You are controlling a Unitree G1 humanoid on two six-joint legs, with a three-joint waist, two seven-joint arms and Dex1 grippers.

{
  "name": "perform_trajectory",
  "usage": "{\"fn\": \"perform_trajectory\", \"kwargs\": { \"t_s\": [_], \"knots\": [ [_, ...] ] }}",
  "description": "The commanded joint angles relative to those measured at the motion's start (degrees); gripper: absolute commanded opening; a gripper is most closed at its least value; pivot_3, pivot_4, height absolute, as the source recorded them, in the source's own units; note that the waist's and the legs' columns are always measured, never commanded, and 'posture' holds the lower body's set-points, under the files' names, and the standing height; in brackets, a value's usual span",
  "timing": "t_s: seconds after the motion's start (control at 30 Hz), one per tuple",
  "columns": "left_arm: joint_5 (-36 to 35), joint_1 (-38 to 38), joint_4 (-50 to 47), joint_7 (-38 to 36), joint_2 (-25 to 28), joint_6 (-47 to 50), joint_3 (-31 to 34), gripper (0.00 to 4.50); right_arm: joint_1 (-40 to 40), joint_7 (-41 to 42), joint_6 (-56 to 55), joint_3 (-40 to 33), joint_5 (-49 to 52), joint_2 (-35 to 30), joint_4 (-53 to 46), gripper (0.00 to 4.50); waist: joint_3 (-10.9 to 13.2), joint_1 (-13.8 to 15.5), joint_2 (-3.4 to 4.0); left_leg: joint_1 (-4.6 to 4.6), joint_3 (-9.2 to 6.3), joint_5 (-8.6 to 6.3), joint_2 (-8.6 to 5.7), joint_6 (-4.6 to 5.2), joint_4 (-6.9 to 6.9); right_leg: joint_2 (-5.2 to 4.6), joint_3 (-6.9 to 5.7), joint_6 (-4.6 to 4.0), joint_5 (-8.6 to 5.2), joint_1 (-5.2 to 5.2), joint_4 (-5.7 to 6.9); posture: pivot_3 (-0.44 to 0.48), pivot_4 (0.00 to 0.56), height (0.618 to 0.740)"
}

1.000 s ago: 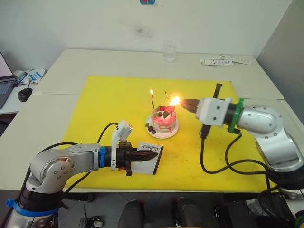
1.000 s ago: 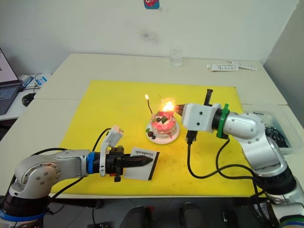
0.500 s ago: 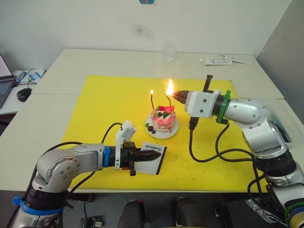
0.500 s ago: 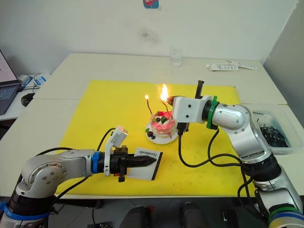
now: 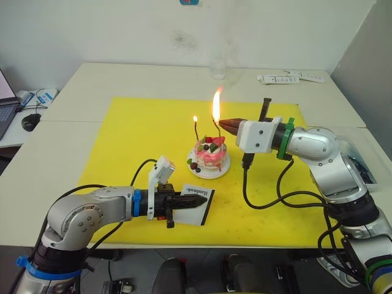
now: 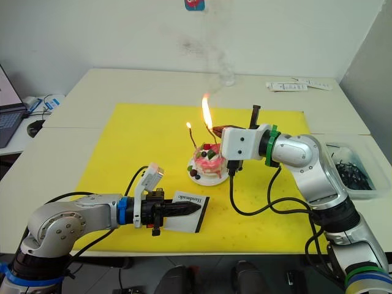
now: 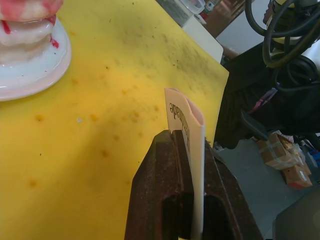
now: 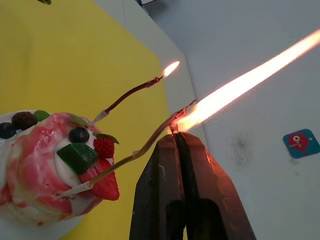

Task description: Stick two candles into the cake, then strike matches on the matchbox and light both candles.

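On a yellow mat (image 5: 135, 131) spread over pale tables, the small pink cake (image 5: 210, 154) sits on its white plate near the mat's middle, with open yellow surface on all sides and bare tabletop beyond the mat's edges. Two thin, wavy candles (image 8: 132, 92) rise from the cream topping among a strawberry, a green leaf and dark berries; one carries a small flame at its tip. The right gripper (image 5: 223, 124), its dark fingers clenched on a burning match (image 8: 174, 125), hovers just beside the second candle's tip, where a tall flame streams upward. Compared with half a second ago, that flame has grown longer and the gripper sits at about the same height. Near the mat's front edge the left gripper (image 5: 195, 203) is clamped on the flat white matchbox (image 7: 191, 134), pinching it between rust-brown fingers, black script lettering visible on its face; it stays where it was. A clear glass (image 5: 218, 66) and white strips (image 5: 288, 78) lie well apart at the table's far side.
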Motion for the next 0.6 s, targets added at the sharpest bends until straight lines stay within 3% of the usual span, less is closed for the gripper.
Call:
{"fn": "perform_trajectory", "kwargs": {
  "t_s": [0.03, 0.6],
  "knots": [
    [0.0, 0.0, -1.7, -0.7, -0.4, -0.9, 0.0, 0.0, -1.6, 0.1, -1.3, -0.7, -0.1, 0.1, -0.6, 0.02, 0.0, 0.0, 0.0, 0.0, 0.0, 0.0, 0.0, 0.0, 0.0, 0.0, -0.01, 0.0, 0.0, 0.0, 0.0, 0.0, 0.15, 0.74],
    [0.1, -0.7, -1.6, -0.6, -0.9, -0.7, -0.2, 0.0, -1.4, 0.1, -1.7, -1.2, -0.4, 0.0, -0.6, 0.02, 0.0, 0.0, 0.0, 0.0, 0.0, 0.0, 0.0, 0.0, 0.0, 0.0, 0.0, 0.0, 0.0, 0.0, 0.0, 0.0, 0.15, 0.74]
  ]
}}
